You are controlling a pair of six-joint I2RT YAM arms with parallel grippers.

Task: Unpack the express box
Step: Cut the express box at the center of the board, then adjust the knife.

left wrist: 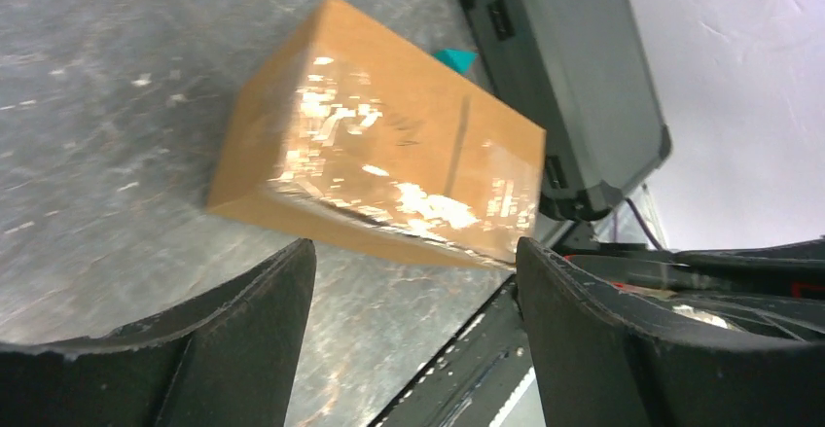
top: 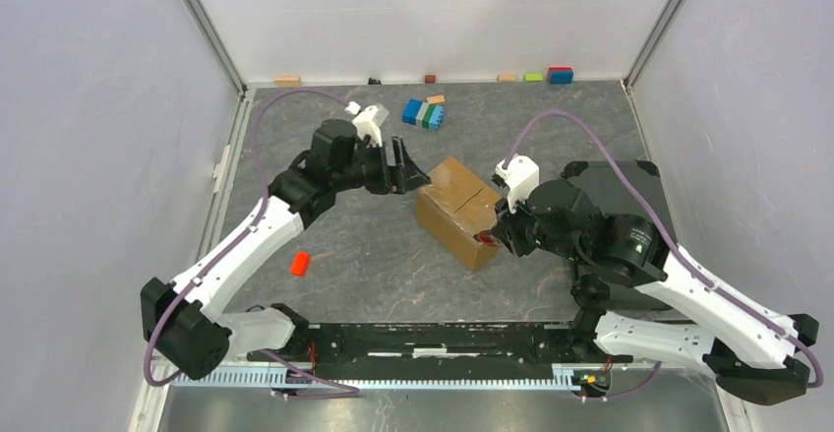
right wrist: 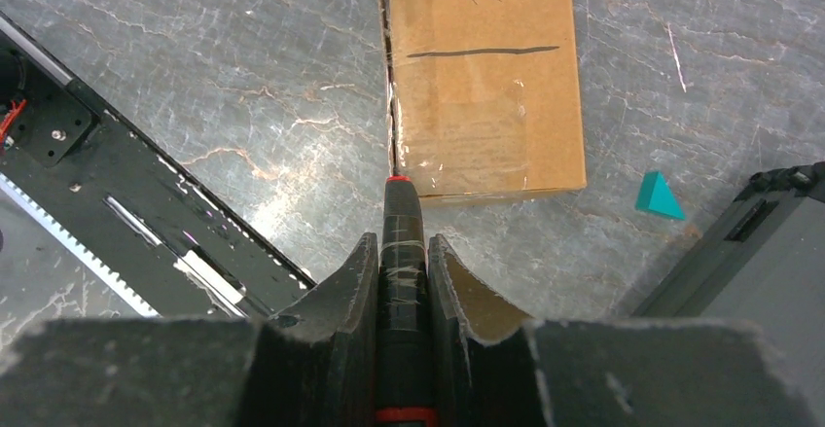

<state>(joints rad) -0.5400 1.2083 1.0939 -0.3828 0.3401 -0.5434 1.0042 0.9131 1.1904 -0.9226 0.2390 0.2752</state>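
Observation:
The express box (top: pixel 457 211) is a brown carton, flaps shut under shiny clear tape, lying mid-table. It also shows in the left wrist view (left wrist: pixel 389 155) and the right wrist view (right wrist: pixel 482 87). My left gripper (top: pixel 411 178) is open and empty at the box's far left corner; in its own view (left wrist: pixel 413 252) the box lies just beyond the fingers. My right gripper (top: pixel 495 233) is shut on a black tool with a red tip (right wrist: pixel 402 213). The tip touches the box's near right corner, between my fingers (right wrist: pixel 402 242).
A black case (top: pixel 610 181) lies right of the box, under my right arm. A teal triangle block (right wrist: pixel 660 196) sits between box and case. A red block (top: pixel 300 263) lies front left, a blue-green block cluster (top: pixel 425 114) at the back. The black base rail (top: pixel 443 339) runs along the near edge.

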